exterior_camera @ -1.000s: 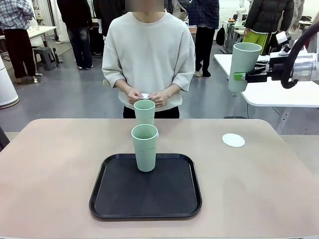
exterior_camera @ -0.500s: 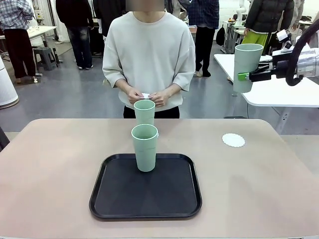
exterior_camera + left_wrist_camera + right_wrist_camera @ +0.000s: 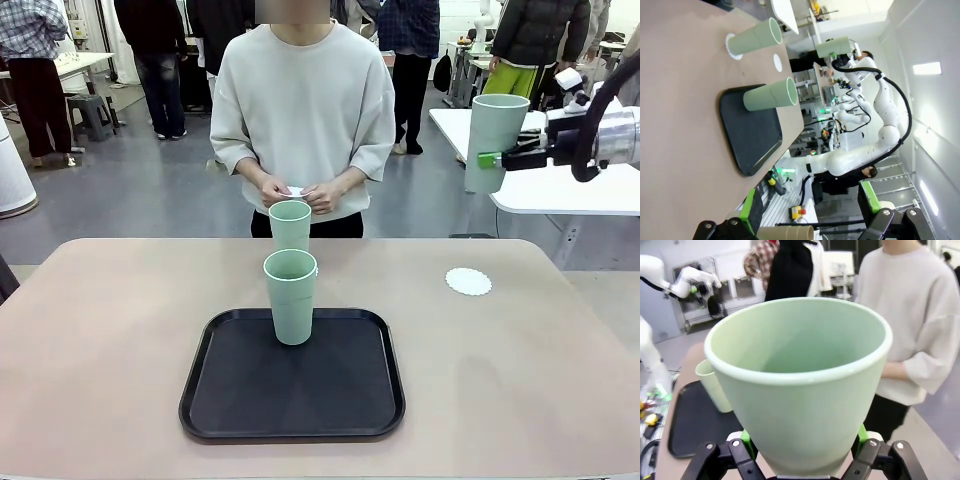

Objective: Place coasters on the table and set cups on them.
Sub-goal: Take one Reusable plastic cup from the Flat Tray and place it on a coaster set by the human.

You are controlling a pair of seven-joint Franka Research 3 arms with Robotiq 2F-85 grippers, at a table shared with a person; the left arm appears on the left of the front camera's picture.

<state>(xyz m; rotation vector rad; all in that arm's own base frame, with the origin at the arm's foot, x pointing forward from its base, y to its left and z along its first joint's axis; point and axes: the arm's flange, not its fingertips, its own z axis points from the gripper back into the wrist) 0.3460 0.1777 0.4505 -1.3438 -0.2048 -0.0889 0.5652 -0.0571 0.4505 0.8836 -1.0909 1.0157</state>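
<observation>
Each mint cup [image 3: 291, 298] looks like matt plastic; the black tray [image 3: 300, 395] is smooth (faintly sheeny), the table [image 3: 100, 340] matt, the coaster [image 3: 468, 281] lacy paper.

We found the front view bright and sharp, evenly lit from overhead, with only faint, soft shadows on the counter [image 3: 100, 350] and tray [image 3: 240, 400]. In the left wrist view a ceiling panel [image 3: 927, 68] glared white and the edges bowed. The right wrist view's cup [image 3: 800, 375] loomed, its background slightly soft.
</observation>
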